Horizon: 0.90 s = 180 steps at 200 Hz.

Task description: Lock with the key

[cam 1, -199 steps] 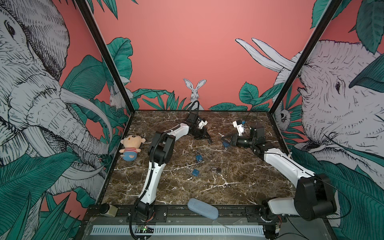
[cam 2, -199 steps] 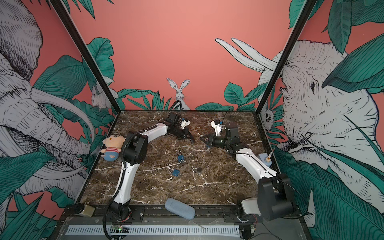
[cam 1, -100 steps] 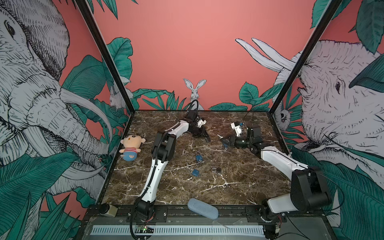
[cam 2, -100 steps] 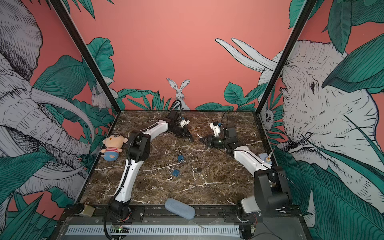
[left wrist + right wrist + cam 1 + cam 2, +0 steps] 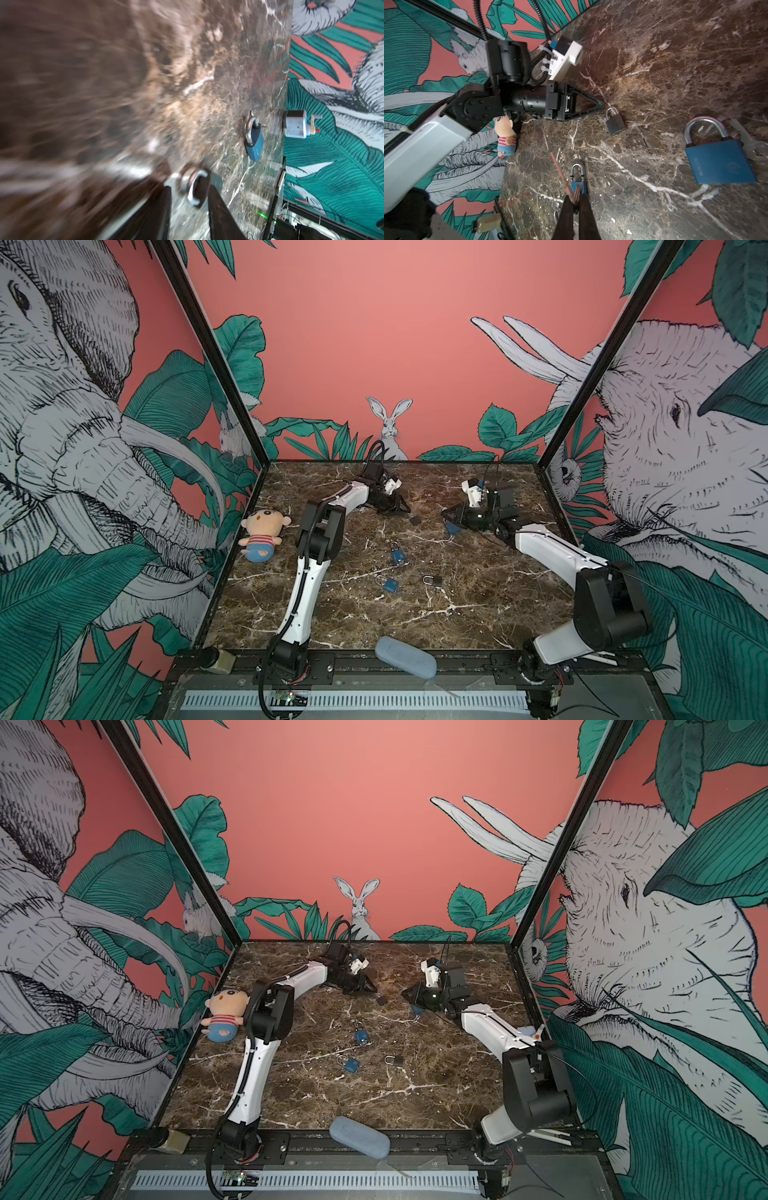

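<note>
Five padlocks lie scattered on the dark brown, white-veined marble surface (image 5: 478, 614). The left hand (image 5: 405, 510) is stretched far toward the back wall and points at a small dark grey padlock with a silver shackle (image 5: 414, 519), which lies flat just beyond its fingertips. In the left wrist view the two black fingers (image 5: 217, 207) stand apart with that padlock's shackle between them, so the hand is open and grips nothing, though that view is heavily blurred. The right hand (image 5: 445, 514) hangs higher, just across from it, its jaws pressed together on a thin copper-coloured piece (image 5: 562, 176) that shows edge-on in the right wrist view — too thin to tell whether it is a key. Just beside this hand lies a large blue padlock with a silver shackle (image 5: 720, 160), flat on the marble, and a pale silvery key (image 5: 746, 141) lies right against its side. Nearer the middle sit a second blue padlock (image 5: 397, 552), a third blue padlock (image 5: 389, 585) and another dark grey padlock (image 5: 434, 581); the last two are near each other and well apart from both hands. A plush doll in a red-striped shirt (image 5: 262, 537) lies at the surface's left edge, beside the left arm's elbow. A grey-blue oval case (image 5: 405, 656) rests at the front edge.
</note>
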Available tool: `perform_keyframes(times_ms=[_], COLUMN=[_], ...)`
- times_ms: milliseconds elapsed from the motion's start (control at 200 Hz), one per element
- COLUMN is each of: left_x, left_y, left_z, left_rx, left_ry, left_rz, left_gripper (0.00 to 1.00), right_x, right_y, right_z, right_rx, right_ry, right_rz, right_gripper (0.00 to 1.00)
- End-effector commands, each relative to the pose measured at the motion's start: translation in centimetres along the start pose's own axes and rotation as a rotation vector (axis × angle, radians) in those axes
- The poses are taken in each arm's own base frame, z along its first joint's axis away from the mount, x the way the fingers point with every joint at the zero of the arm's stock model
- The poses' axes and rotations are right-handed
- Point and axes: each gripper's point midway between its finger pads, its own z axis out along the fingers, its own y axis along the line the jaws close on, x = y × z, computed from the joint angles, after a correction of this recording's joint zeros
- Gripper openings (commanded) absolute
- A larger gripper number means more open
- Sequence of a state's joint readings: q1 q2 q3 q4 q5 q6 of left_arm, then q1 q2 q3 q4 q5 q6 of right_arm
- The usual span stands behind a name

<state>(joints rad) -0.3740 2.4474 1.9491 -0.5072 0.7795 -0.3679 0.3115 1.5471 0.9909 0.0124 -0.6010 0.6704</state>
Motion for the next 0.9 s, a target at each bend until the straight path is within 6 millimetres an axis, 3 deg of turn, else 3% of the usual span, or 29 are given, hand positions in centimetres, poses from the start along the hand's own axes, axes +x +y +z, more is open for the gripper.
perform_keyframes(times_ms=[0, 140, 375, 575, 895], left_x=[-3.0, -3.0, -0.8, 0.9, 2.1], left_y=[-3.1, -5.5, -10.0, -12.7, -12.7], left_z=[-5.9, -9.7, -14.7, -18.1, -19.4], left_rx=[0.007, 0.054, 0.1, 0.182, 0.217], left_ry=[-0.156, -0.251, -0.33, -0.385, -0.404], left_rz=[0.046, 0.063, 0.129, 0.154, 0.14], left_gripper=[0.33, 0.34, 0.34, 0.35, 0.36], right_x=[-0.7, -0.6, -1.2, -1.4, -0.3], right_y=[-0.5, -1.5, -2.7, -4.2, -6.1], right_z=[1.4, 4.4, 9.0, 11.0, 12.7], right_rx=[0.083, 0.134, 0.156, 0.197, 0.223], right_ry=[-0.023, -0.003, 0.0, 0.009, 0.043], right_rz=[-0.037, -0.039, -0.007, 0.009, 0.043], right_gripper=[0.0, 0.0, 0.0, 0.0, 0.0])
